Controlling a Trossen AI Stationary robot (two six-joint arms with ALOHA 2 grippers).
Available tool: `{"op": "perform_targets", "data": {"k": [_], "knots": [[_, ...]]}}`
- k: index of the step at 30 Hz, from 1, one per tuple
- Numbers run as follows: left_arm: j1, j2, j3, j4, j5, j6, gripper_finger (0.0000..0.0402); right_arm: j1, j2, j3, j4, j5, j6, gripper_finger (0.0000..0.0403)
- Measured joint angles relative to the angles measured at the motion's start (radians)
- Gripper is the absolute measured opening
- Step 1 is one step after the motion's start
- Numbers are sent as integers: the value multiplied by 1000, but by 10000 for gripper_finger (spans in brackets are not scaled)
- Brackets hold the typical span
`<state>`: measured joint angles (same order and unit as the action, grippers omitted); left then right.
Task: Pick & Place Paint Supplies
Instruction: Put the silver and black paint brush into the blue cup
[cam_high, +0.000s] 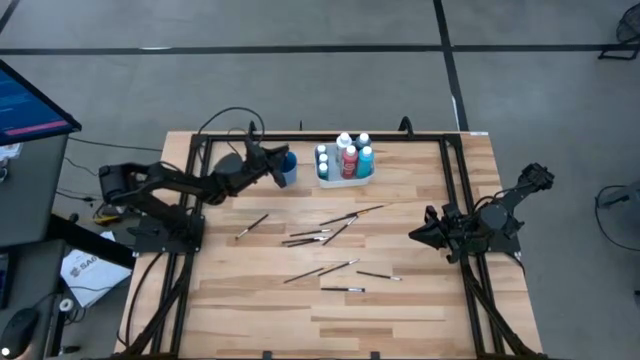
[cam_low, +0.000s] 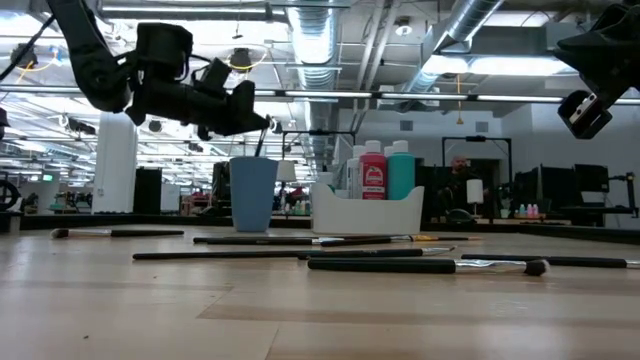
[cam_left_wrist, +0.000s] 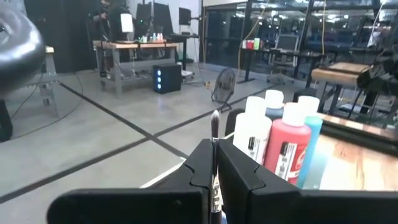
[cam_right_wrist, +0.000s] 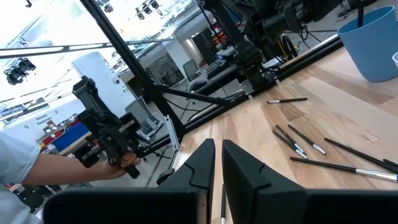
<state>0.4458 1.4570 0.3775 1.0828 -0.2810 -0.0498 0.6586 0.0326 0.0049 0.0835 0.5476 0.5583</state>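
My left gripper (cam_high: 272, 162) is at the far left of the table, just above the blue cup (cam_low: 253, 195), and is shut on a thin dark paintbrush (cam_left_wrist: 215, 134). The white tray (cam_high: 345, 178) next to the cup holds several white-capped bottles, red (cam_left_wrist: 289, 146), teal and white. Several more brushes (cam_high: 322, 235) lie flat on the wood in the middle of the table. My right gripper (cam_high: 418, 236) waits near the right edge, shut and touching nothing. My left gripper pinches the paintbrush between its two fingers, and one end of the brush (cam_left_wrist: 215, 118) sticks out past the fingertips. The fingers come from the table's left, slanting slightly down. The brush is lifted clear of the table, and its thin shaft (cam_low: 262, 143) slants down toward the cup's rim.
A black frame (cam_high: 448, 190) borders the table's far and side edges. Bare wood lies toward the near edge. A monitor (cam_high: 30, 100) stands off the table's left. In the right wrist view a person's hand (cam_right_wrist: 121, 163) grips a dark device beyond the table.
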Motion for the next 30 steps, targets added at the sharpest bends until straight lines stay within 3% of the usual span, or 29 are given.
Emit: {"op": "perform_targets", "data": {"k": [16,25,30], "knots": [[0,12,0,-11,-1,23,8,0,0,0,0,0,0,24],[0,12,0,-61,-2,22,90,0,0,0,0,0,0,24],[-16,-36,0,-65,-2,23,113,0,0,0,0,0,0,23]]}}
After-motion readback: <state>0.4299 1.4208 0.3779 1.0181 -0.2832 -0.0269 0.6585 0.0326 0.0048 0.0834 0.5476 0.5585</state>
